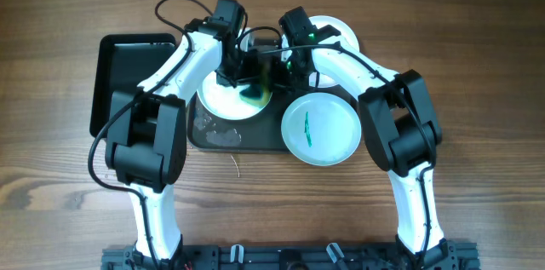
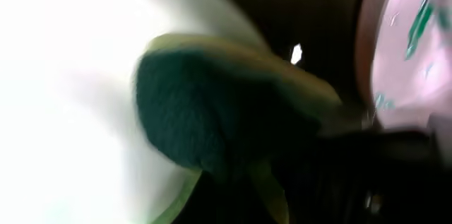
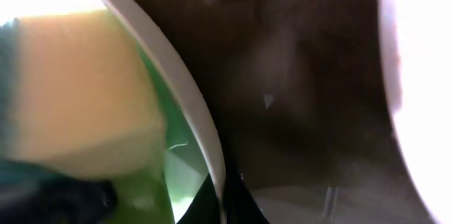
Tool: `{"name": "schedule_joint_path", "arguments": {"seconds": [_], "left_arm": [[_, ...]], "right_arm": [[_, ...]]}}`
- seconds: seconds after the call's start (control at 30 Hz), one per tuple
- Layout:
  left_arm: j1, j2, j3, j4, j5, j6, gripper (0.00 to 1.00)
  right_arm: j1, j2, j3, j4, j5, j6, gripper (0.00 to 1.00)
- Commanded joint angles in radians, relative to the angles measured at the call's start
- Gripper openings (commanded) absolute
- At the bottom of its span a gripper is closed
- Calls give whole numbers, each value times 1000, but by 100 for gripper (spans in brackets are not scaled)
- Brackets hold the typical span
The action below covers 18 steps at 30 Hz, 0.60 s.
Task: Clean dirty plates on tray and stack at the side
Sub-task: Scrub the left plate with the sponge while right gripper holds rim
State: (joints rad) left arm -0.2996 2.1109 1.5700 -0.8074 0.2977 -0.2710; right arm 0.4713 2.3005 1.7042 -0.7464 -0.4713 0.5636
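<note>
Under the left tool [image 1: 237,74], a white plate [image 1: 220,100] lies on the dark grey tray [image 1: 213,138], with a green smear [image 1: 253,95] at its right edge; that tool, wrist bent down, clenches a green-and-yellow sponge [image 2: 205,111] against it. The right tool [image 1: 288,66] dips to the same plate's rim, its grip unreadable through blur. Just right of that tool, nearer the robot's base, a second white plate [image 1: 328,138] bears a teal streak [image 1: 307,129].

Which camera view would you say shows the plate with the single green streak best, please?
Overhead: the plate lies whole and unobstructed at the right end of the tray. The left wrist view catches only a blurred, smeared edge; the right wrist view shows just a bright rim, possibly it.
</note>
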Motion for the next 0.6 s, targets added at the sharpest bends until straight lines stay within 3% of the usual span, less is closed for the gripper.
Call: {"name": "schedule_joint_path", "arguments": {"seconds": [0.0, 0.2, 0.3, 0.43, 0.57], "left_arm": [[-3, 14, 11, 42, -225, 24, 4], [-3, 14, 11, -8, -705, -93, 4], [-3, 14, 11, -82, -828, -163, 4], [-6, 14, 11, -175, -753, -190, 4], [-7, 14, 11, -219, -380, -105, 4]], "right_arm": [[-1, 37, -29, -6, 24, -5, 4], [-1, 37, -29, -6, 25, -6, 4], [-1, 37, -29, -6, 25, -6, 4], [-1, 37, -29, -5, 25, -6, 4], [-1, 37, -29, -6, 25, -6, 4]]}}
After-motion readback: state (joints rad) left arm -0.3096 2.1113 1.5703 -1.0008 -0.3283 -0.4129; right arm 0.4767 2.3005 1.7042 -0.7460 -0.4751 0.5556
